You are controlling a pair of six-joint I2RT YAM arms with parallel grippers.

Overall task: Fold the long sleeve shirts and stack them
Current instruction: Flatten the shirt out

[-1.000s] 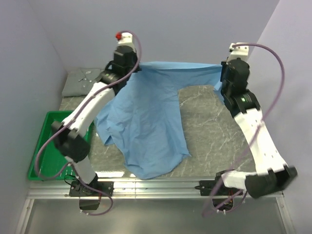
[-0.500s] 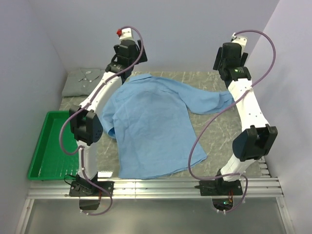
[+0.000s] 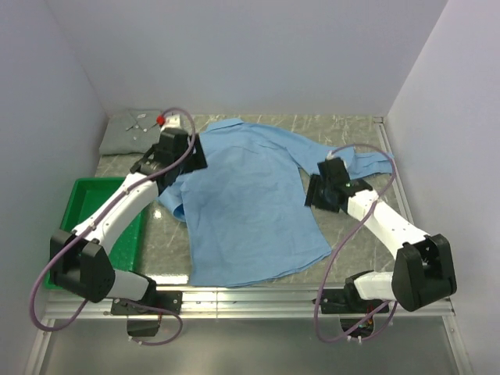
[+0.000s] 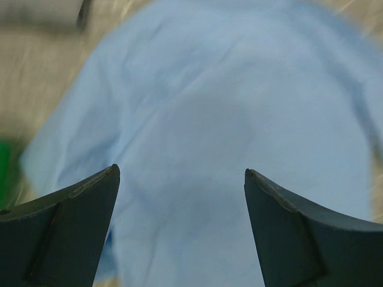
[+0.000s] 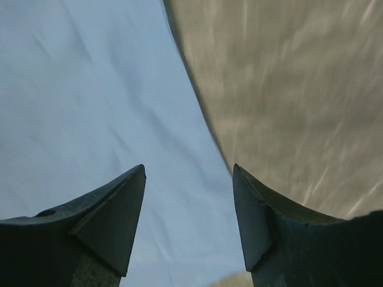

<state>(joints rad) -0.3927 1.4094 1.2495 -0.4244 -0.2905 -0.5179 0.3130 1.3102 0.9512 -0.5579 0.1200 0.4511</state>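
Observation:
The light blue long sleeve shirt (image 3: 250, 199) lies spread flat on the marble table (image 3: 168, 242), collar toward the back, one sleeve (image 3: 363, 160) reaching right. The pale grey-green shirt (image 3: 129, 133) lies folded at the back left corner. My left gripper (image 3: 195, 154) hovers over the blue shirt's left shoulder; in the left wrist view the gripper (image 4: 181, 172) is open with only blue cloth (image 4: 227, 101) below it. My right gripper (image 3: 311, 194) is open above the shirt's right edge; in the right wrist view the gripper (image 5: 188, 167) has nothing between its fingers, with cloth (image 5: 90, 89) below.
A green plastic tray (image 3: 74, 234) sits at the left, under the left arm's elbow. Walls close in at the back and both sides. Bare marble (image 5: 299, 89) lies right of the shirt's body, and the metal rail (image 3: 250, 297) runs along the near edge.
Both grippers opened and let go of the blue shirt, which dropped from hanging at the back to lying flat. Both arms came down and toward the near side.

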